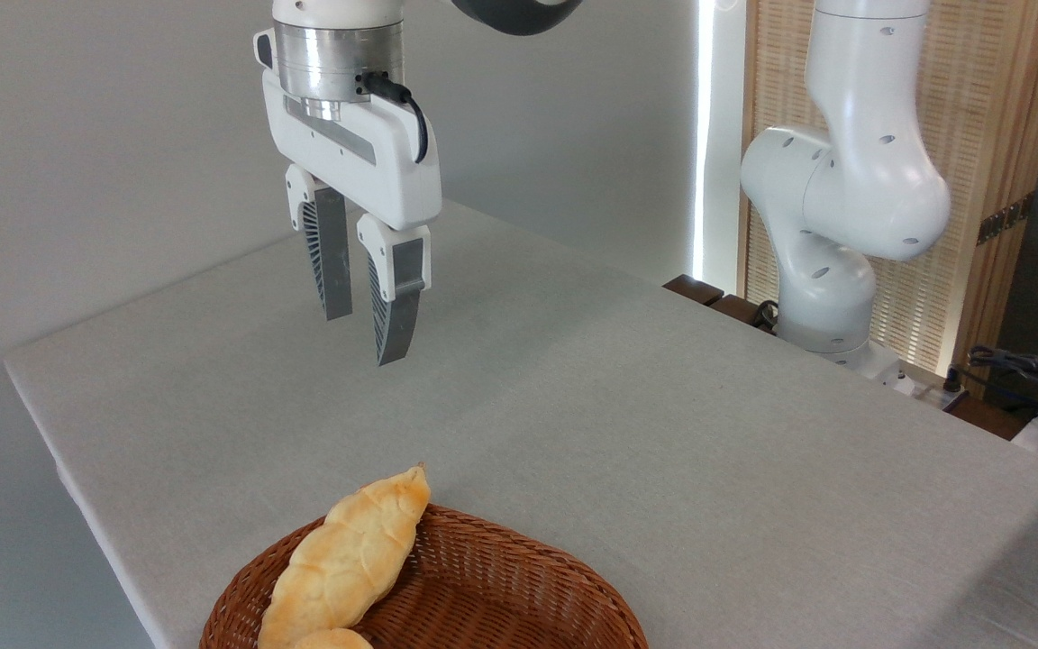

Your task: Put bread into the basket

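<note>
The worktop, covered in pale grey cloth, has its left corner at the left of the view. Near the bottom edge sits the basket, reddish-brown wicker, partly cut off by the frame. The bread lies in the basket's left side, its pointed far end resting on the braided rim and sticking out a little past it. A small pale bun peeks in just below the loaf's near end. Above and well apart from the basket hangs the end effector, released: its 2 ribbed fingers point down with a wide gap between them, grasping nothing. To the right stands the white arm base before a slatted wooden screen.
</note>
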You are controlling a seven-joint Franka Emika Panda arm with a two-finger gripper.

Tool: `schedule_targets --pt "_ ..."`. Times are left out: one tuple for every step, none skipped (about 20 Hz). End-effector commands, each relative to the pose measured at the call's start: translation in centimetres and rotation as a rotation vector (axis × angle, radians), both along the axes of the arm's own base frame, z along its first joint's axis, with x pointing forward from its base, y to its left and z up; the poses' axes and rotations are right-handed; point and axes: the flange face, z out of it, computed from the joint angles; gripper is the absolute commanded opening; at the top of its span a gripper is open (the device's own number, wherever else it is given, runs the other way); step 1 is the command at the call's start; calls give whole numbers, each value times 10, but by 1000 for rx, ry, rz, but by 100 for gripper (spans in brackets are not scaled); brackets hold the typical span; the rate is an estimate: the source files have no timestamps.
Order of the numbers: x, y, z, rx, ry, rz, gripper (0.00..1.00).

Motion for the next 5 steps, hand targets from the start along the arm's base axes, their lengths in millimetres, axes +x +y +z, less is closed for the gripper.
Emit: schedule_targets --pt "-2 -2 -3 2 50 63 100" --pt "-3 -5 -4 4 59 57 100" --pt "-5 -10 -6 8 74 44 100" --pt "-5 -11 -6 11 75 41 100" --pt "-5 -10 -6 10 74 42 100"
